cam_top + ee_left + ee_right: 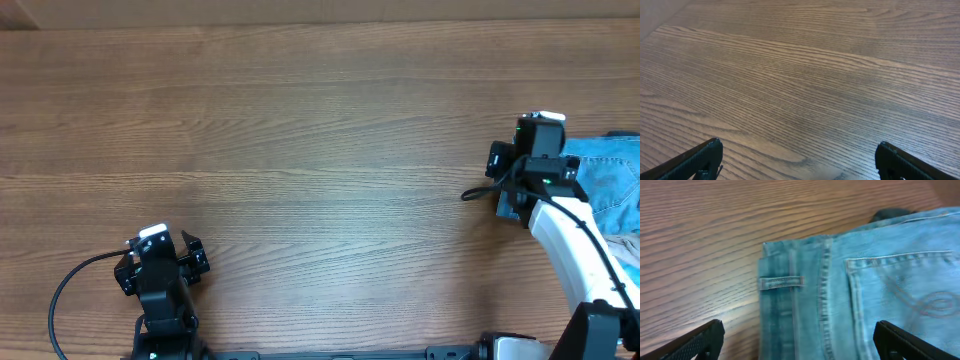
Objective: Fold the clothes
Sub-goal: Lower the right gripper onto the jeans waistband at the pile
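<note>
The light blue denim jeans (612,175) lie at the table's far right edge, partly cut off by the overhead view. In the right wrist view the jeans (860,300) show their waistband with a belt loop and a stitched back pocket. My right gripper (799,342) is open, its fingers spread on either side of the waistband, just above it; overhead the right gripper (512,205) sits at the jeans' left edge. My left gripper (799,162) is open and empty over bare wood; overhead the left gripper (160,262) is at the front left.
The wooden table (300,150) fills the view. A black cable (75,285) loops beside the left arm. A dark object (890,214) peeks out behind the jeans in the right wrist view.
</note>
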